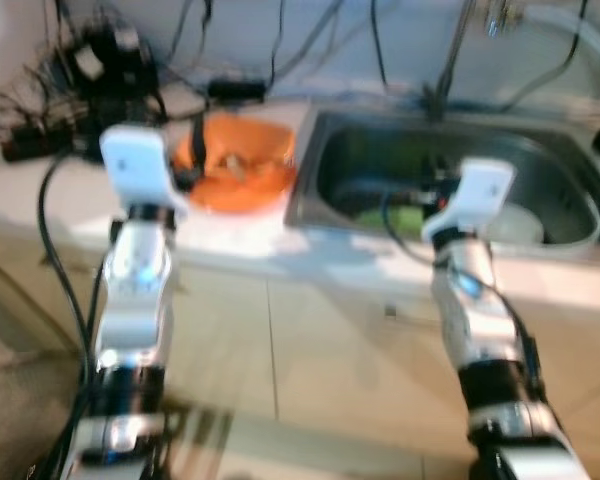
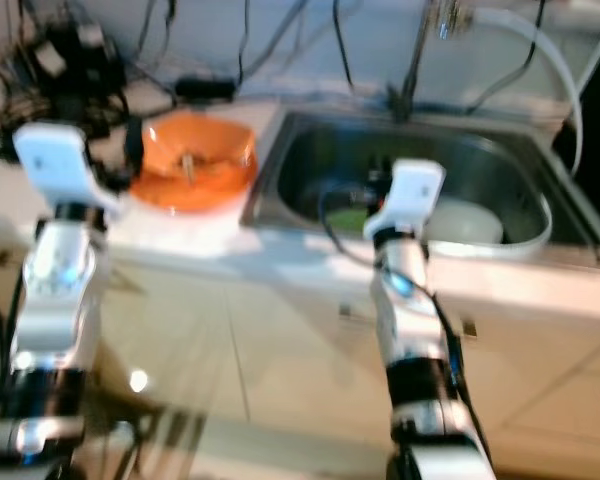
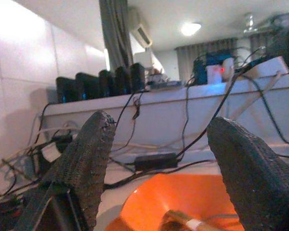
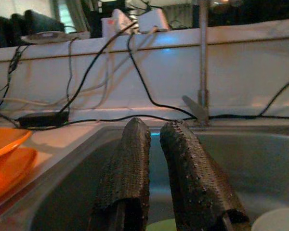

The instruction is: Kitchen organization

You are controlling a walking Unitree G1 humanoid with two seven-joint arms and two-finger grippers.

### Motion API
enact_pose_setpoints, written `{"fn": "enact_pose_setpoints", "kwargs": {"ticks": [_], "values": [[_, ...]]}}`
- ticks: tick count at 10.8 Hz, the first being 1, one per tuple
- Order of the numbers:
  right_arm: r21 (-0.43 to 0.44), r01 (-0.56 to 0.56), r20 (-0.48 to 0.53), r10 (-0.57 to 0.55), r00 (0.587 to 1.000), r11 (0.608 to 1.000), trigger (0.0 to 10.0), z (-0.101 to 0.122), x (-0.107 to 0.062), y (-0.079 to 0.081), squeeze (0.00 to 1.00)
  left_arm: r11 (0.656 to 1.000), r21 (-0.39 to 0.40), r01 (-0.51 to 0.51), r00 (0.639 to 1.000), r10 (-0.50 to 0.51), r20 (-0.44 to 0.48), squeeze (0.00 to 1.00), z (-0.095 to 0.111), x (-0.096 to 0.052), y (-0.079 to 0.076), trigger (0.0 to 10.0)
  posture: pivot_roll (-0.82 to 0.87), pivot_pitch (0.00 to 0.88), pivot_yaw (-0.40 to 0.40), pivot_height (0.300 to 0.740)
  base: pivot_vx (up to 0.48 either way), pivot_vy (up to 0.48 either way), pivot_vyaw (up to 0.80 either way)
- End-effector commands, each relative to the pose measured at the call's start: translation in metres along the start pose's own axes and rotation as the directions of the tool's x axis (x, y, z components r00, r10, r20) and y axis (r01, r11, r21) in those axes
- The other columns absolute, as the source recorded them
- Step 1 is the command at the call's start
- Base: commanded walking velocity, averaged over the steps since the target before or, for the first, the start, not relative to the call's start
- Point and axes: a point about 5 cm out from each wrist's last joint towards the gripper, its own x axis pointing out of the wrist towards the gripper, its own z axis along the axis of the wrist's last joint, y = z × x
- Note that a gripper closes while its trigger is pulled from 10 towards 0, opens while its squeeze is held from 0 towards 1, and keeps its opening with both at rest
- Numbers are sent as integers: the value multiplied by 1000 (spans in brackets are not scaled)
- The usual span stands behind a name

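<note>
The left gripper [image 3: 159,168] is raised at the near rim of the orange bowl [image 1: 242,160] on the white counter [image 1: 220,235], its two fingers spread wide apart and grasping nothing. The right gripper [image 4: 156,168] is held over the near edge of the steel sink [image 2: 500,170], fingers nearly closed with only a narrow gap, empty. A white bowl [image 2: 465,222] and a green item [image 1: 405,217] lie in the sink basin, and cables [image 1: 80,70] crowd the counter behind the orange bowl.

Soft and blurred throughout both head views, edges smeared, colours washed. Lit from a ceiling lamp [image 3: 191,29] glowing overhead. Pale glare on the counter [image 1: 230,235], dim shade inside the sink [image 2: 480,170]. Sharper in wrist views, background hazy.
</note>
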Motion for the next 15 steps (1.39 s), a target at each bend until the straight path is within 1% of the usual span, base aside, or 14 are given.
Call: {"fn": "enact_pose_setpoints", "kwargs": {"ticks": [1, 4, 5, 6, 7, 15], "values": [[6, 0, -7, 0, 1000, 1000, 10000, 0, 0, 1, 0, 1000, -3, -7, 1000, 7, 6, 0, 3, 2, 2, 10000, 204, 52, 5, 740, 0, 0, 0], [8, -4, -15, 4, 1000, 1000, 10000, -1, 0, 1, 0, 1000, 2, -7, 1000, 7, -10, 0, 0, 1, 3, 10000, 204, 54, 3, 740, 0, 0, 0], [13, -3, -23, 3, 1000, 1000, 10000, -2, 1, 1, 0, 1000, 4, -5, 1000, 5, -10, 0, 0, 0, 2, 10000, 204, 52, 3, 740, 307, 0, 0], [16, 1, -28, -1, 1000, 1000, 10000, -2, 1, 1, 0, 1000, 4, -4, 1000, 4, -10, 0, 0, 0, 2, 10000, 205, 53, 3, 740, 356, 0, -669], [9, 1, -10, -1, 1000, 1000, 10000, -1, 1, 2, 0, 1000, 1, -4, 1000, 4, -4, 0, 1, 1, 2, 10000, 206, 53, 2, 740, 330, 0, 0], [25, 3, -14, -2, 1000, 1000, 10000, -1, 1, 3, 0, 1000, -2, -1, 999, 1, 35, 0, 10, 2, 2, 10000, 209, 53, 2, 740, 270, 0, 0]]}}
